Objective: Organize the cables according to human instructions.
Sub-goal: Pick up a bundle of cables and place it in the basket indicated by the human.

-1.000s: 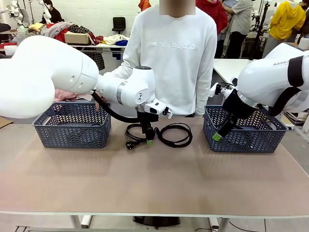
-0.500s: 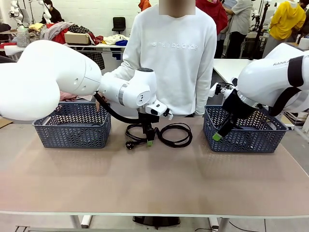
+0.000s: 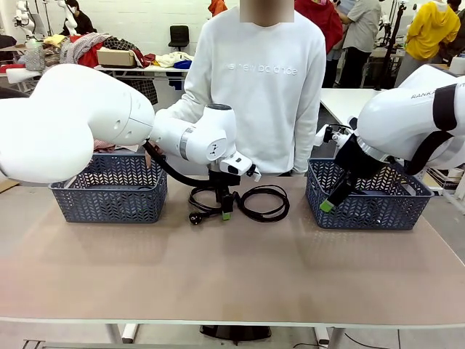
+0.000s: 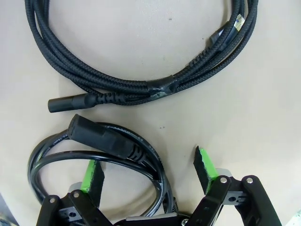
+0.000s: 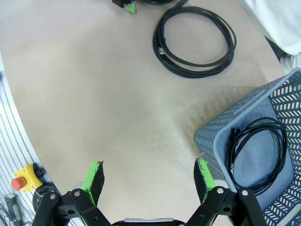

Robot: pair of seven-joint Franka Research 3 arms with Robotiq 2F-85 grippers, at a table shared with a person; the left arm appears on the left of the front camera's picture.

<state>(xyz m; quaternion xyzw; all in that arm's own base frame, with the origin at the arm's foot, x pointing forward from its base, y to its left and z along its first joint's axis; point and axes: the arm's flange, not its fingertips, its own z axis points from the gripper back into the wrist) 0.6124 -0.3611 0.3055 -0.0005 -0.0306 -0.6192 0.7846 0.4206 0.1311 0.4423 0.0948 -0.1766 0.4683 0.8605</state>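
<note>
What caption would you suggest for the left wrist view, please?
Left claw, jaws apart, straddling a smooth black cable on the table, with a braided cable coiled beyond.

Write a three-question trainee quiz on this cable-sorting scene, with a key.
1. True or false: the right basket already holds a coiled cable.
2. Between the open jaws of the left gripper lies: A) the smooth cable with the chunky plug; B) the braided cable; C) nothing.
3. How many baskets stand on the table?
Key: 1 true; 2 A; 3 two, the left basket and the right one.
</note>
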